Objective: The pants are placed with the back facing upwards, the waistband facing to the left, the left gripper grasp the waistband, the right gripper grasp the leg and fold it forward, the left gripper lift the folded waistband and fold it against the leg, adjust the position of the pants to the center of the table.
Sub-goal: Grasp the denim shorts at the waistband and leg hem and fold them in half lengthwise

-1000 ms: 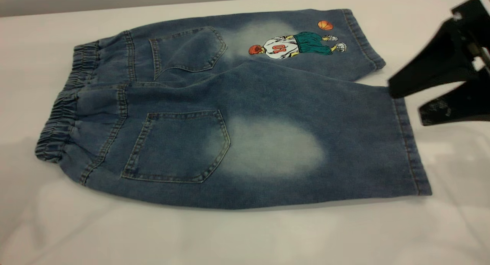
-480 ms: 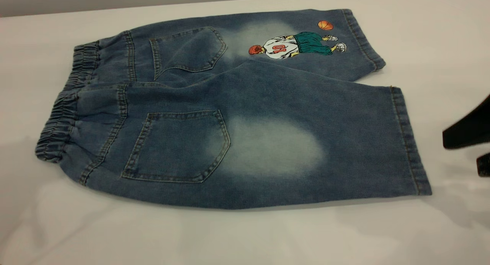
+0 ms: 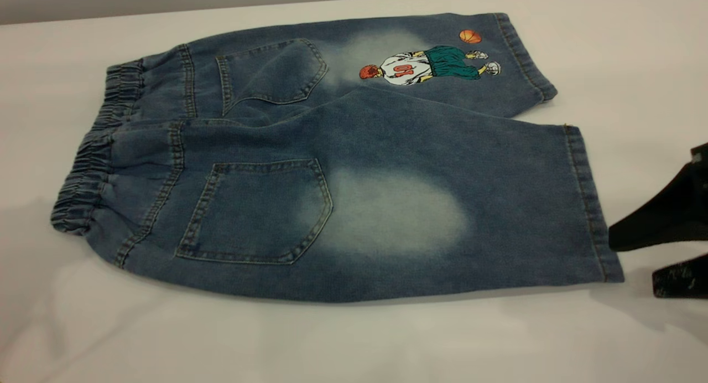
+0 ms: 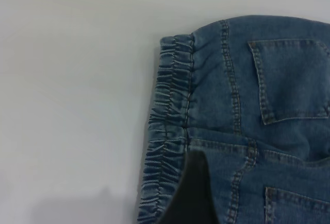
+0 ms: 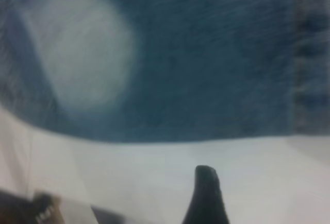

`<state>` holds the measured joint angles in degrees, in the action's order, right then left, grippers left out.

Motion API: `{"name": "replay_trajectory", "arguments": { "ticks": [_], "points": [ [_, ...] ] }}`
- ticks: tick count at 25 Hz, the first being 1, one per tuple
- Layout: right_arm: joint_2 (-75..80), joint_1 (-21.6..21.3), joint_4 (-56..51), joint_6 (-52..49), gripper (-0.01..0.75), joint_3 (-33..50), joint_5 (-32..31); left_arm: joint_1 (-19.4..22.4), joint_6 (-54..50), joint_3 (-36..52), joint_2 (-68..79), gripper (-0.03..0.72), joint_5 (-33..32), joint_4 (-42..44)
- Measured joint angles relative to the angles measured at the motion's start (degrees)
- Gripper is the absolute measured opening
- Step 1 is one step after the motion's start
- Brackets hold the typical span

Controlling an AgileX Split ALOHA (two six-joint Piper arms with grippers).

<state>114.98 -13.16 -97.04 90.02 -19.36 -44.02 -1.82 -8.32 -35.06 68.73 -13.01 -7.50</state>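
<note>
The pants [image 3: 354, 134] lie flat on the table [image 3: 332, 344], back pockets up. The gathered waistband [image 3: 88, 167] points left. The leg [image 3: 514, 206] with the pale patch lies nearest the front; the leg with the embroidered basketball player [image 3: 420, 67] lies behind it. My right gripper [image 3: 633, 264] is open just right of the near leg's hem, at its front corner, holding nothing. In the right wrist view one fingertip [image 5: 205, 183] hangs over bare table beside the denim. In the left wrist view my left gripper [image 4: 192, 195] hovers over the waistband [image 4: 170, 116]; it is out of the exterior view.
The table's far edge [image 3: 221, 9] runs close behind the far leg. Bare white surface lies in front of the pants and to their right.
The right gripper left the far corner of the near leg's hem, swung out to the right, then came back lower, beside the hem's front corner. The pants have not moved.
</note>
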Motion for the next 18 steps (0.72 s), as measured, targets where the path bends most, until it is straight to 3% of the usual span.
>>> {"name": "replay_trajectory", "arguments": {
  "ticks": [18],
  "points": [
    [13.0,0.0,-2.4,0.0,0.459,-6.2,-7.3,0.0,0.1,0.0,0.0,0.590,0.0,0.0]
  ]
}}
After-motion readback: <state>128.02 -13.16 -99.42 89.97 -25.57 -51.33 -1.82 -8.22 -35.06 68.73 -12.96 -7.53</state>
